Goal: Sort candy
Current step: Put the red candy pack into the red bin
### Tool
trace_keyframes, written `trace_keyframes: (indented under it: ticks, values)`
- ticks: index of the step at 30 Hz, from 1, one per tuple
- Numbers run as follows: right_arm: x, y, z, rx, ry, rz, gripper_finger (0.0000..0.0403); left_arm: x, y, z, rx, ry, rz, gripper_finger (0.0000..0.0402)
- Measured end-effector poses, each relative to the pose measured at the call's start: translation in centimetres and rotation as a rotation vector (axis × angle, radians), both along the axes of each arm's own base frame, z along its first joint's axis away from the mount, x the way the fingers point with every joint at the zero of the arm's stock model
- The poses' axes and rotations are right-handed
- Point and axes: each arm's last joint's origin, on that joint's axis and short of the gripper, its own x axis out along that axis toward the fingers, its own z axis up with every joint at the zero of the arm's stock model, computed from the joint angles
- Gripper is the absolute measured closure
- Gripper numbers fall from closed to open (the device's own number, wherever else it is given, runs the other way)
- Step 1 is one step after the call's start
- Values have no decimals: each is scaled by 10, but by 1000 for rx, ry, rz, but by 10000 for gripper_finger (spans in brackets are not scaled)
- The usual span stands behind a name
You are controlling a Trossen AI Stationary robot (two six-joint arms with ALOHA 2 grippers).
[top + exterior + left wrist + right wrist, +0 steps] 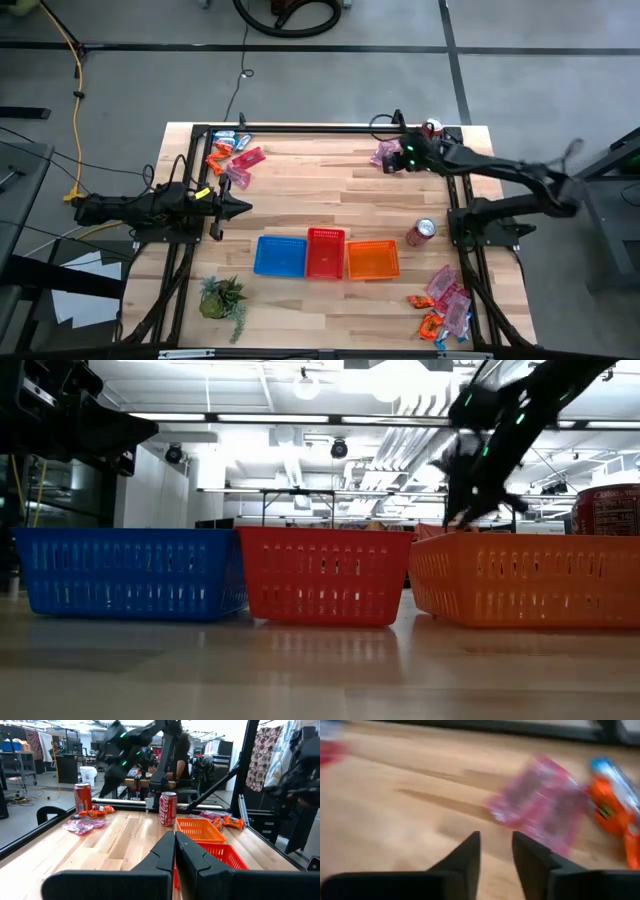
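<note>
The workshop floor was grey concrete crossed by dark tape lines, and the wooden bench stood framed by black rails. Three baskets sat in a row near its middle: blue, red and orange, touching side to side. A red soda can stood just beside the orange basket.

The candy lay in three groups: one heap at the far left corner, one at the near right corner, and a pink packet near the far right corner. None was seen in a basket from above.

Judged by appearance, the packets were light, flat and crinkly, with soft contents and slick film. They would likely slide on the wood or bend if pinched at a corner; a grip across the middle of the packet, or on a raised crimped edge, seemed soundest.

The right gripper was reached out to the far right corner, just beside the pink packet. In the right wrist view its fingers stood slightly apart with nothing between them; the pink packet lay on the bench just ahead of the tips, with orange candy beside it.

The left gripper waited over the left side of the bench, fingers pressed together and empty, apart from the far left heap.
</note>
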Motion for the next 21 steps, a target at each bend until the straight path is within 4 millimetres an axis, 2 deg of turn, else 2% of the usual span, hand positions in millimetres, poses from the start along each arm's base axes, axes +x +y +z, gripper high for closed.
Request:
trace_keyframes:
  ticks: [4,8,15,21]
  values:
    - [4,-24,-23,115,90,-103,216,0,0,0,0,0,0,401]
    - [7,-43,-41,182,134,-198,186,0,0,0,0,0,0,401]
    - [12,-66,-64,225,231,-235,188,0,0,0,0,0,-1,401]
    - [12,-67,-75,257,325,-154,212,0,0,0,0,0,0,401]
